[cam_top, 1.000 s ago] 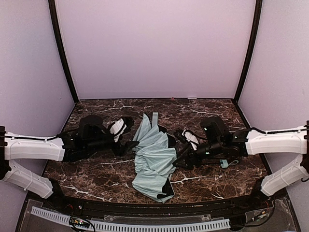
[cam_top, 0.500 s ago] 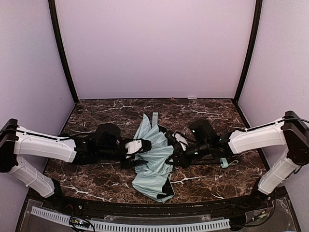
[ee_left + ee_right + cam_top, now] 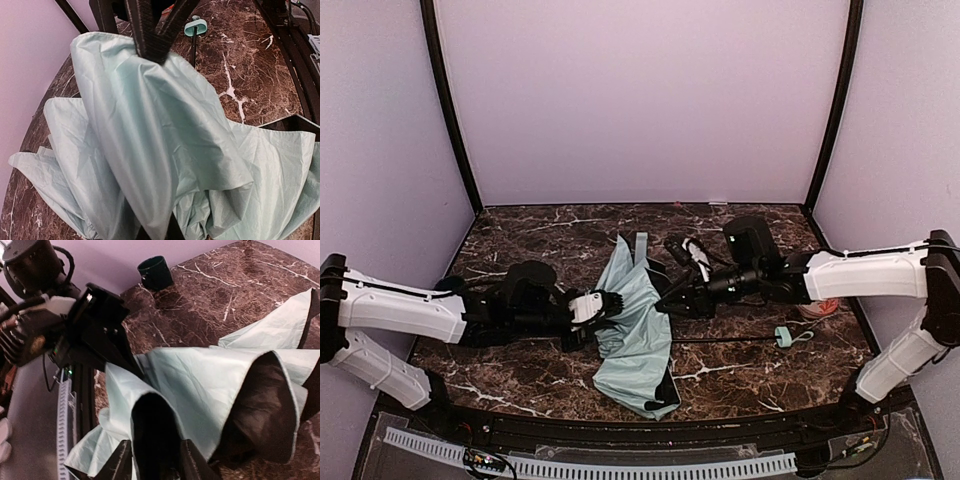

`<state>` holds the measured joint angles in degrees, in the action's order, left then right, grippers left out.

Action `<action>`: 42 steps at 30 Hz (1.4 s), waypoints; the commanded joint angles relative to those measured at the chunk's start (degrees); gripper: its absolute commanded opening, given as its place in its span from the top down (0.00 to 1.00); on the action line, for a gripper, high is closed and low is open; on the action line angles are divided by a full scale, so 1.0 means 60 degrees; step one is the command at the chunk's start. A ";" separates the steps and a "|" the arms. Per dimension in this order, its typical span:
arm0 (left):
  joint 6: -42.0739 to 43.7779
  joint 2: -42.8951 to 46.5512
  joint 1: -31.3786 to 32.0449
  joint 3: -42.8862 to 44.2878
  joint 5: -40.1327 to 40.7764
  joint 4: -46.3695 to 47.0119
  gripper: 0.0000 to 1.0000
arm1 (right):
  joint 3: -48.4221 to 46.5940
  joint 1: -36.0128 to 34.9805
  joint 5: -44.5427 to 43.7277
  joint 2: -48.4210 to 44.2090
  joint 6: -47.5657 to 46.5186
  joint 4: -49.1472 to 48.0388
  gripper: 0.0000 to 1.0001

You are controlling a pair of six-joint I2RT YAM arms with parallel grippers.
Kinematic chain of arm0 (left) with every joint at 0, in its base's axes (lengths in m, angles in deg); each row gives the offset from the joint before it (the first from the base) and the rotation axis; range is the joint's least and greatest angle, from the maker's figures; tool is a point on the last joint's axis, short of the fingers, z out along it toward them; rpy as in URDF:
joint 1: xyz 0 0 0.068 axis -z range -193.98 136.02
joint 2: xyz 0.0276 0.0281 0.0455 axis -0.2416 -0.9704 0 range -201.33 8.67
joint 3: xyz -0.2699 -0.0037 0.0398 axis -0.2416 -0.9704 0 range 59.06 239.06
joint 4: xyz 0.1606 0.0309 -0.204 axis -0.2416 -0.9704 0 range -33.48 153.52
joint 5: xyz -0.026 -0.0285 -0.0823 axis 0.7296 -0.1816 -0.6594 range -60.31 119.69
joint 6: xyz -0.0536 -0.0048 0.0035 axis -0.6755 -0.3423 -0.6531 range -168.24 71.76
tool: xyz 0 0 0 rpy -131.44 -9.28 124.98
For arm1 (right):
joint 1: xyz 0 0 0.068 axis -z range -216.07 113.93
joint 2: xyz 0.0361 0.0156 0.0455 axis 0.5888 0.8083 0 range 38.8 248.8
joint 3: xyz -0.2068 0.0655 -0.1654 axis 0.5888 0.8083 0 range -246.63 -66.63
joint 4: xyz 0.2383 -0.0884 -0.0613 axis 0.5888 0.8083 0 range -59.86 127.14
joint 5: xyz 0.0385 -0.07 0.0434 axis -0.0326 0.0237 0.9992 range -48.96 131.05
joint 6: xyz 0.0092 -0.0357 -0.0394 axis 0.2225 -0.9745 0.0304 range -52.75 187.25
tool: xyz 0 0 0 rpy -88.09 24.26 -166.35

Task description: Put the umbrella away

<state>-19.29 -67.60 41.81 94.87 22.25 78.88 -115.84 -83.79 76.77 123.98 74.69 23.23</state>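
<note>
The umbrella (image 3: 636, 325) lies half collapsed mid-table, pale mint fabric out, black lining showing at the folds. Its thin black shaft (image 3: 720, 340) runs right to the small mint handle (image 3: 783, 336) with its strap. My left gripper (image 3: 611, 300) is shut on the canopy's left side; in the left wrist view the umbrella's fabric (image 3: 150, 150) drapes over and hides my left gripper's fingers. My right gripper (image 3: 667, 297) is open around a raised fold from the right. The lined fold (image 3: 155, 435) fills the gap between my right gripper's fingers (image 3: 121, 462). The handle (image 3: 195, 26) shows far off.
A dark green cup (image 3: 155, 272) stands near the left wall on the left arm's side. Something reddish (image 3: 817, 310) lies under the right forearm. Purple walls close the marble table (image 3: 540, 370) on three sides, and a black rail edges the front.
Both grippers have closed in on the canopy from either side and the left has taken hold of it. The right gripper has drawn back and up to the right, and the fabric has bunched narrower.
</note>
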 commanded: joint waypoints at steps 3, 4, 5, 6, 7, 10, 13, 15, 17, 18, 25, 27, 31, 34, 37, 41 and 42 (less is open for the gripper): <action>-0.0721 0.0560 0.0022 -0.0425 0.0248 0.0714 1.00 | -0.0272 0.0273 -0.0820 -0.0684 -0.0835 0.1322 0.57; -0.0857 0.0556 -0.0016 -0.0445 0.0351 0.0741 1.00 | -0.0205 0.0298 -0.0905 -0.0819 -0.0911 0.1434 0.56; -0.0987 0.0552 -0.0087 -0.0437 0.0377 0.0761 1.00 | -0.0093 0.0347 -0.0954 -0.0944 -0.0917 0.1454 0.54; -0.1185 0.0542 -0.0187 -0.0418 0.0358 0.0773 1.00 | 0.0050 0.0371 -0.0940 -0.1066 -0.0863 0.1379 0.53; -0.1453 0.0508 -0.0306 -0.0406 0.0288 0.0750 1.00 | 0.0252 0.0402 -0.0876 -0.1159 -0.0760 0.1232 0.51; -0.1904 0.0216 -0.0703 -0.0182 0.0094 0.0534 1.00 | 0.0322 0.0388 -0.0817 -0.1035 -0.0598 0.1016 0.50; -0.2291 -0.0484 -0.1067 0.0348 -0.0084 0.0106 1.00 | 0.0143 0.0261 -0.0669 -0.0718 -0.0532 0.0594 0.50; -0.2682 -0.1037 -0.1394 0.0797 -0.0450 -0.0330 1.00 | -0.0112 0.0086 -0.0614 -0.0431 -0.0636 0.0439 0.49; -0.2971 -0.1575 -0.1688 0.1125 -0.0631 -0.0766 1.00 | -0.0389 -0.0057 -0.0541 -0.0044 -0.0700 0.0361 0.46; -0.3031 -0.1785 -0.1783 0.1204 -0.0671 -0.0804 1.00 | -0.0482 -0.0066 -0.0456 0.0189 -0.0627 0.0215 0.45; -0.3387 -0.2906 -0.2179 0.1216 -0.1159 -0.0580 1.00 | -0.1227 -0.0073 -0.1038 0.2197 -0.0243 -0.0280 0.42; -0.3371 -0.3221 -0.2179 0.1292 -0.1396 -0.0548 1.00 | -0.1400 -0.0090 -0.1214 0.2624 0.0000 -0.0666 0.43; -0.3425 -0.3688 -0.2179 0.1442 -0.1761 -0.0428 1.00 | -0.1766 -0.0133 -0.1284 0.3438 0.0364 -0.1353 0.44; -0.3321 -0.3742 -0.2179 0.1425 -0.2148 -0.0263 1.00 | -0.1970 -0.0132 -0.1450 0.3950 0.0565 -0.1403 0.45; -0.3190 -0.3671 -0.2179 0.1276 -0.2543 0.0258 1.00 | -0.2225 -0.0132 -0.1606 0.4560 0.0696 -0.1067 0.47; -0.3253 -0.3590 -0.2179 0.1191 -0.2540 0.0680 0.89 | -0.2293 -0.0126 -0.1671 0.5073 0.0996 -0.0760 0.49; -0.3244 -0.3541 -0.2179 0.1187 -0.2495 0.0713 0.79 | -0.2254 -0.0124 -0.1727 0.5135 0.1055 -0.0659 0.50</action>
<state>-38.86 -89.54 28.54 102.96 10.16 80.71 -128.96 -84.14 68.38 152.46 78.53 18.00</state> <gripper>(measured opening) 0.090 0.508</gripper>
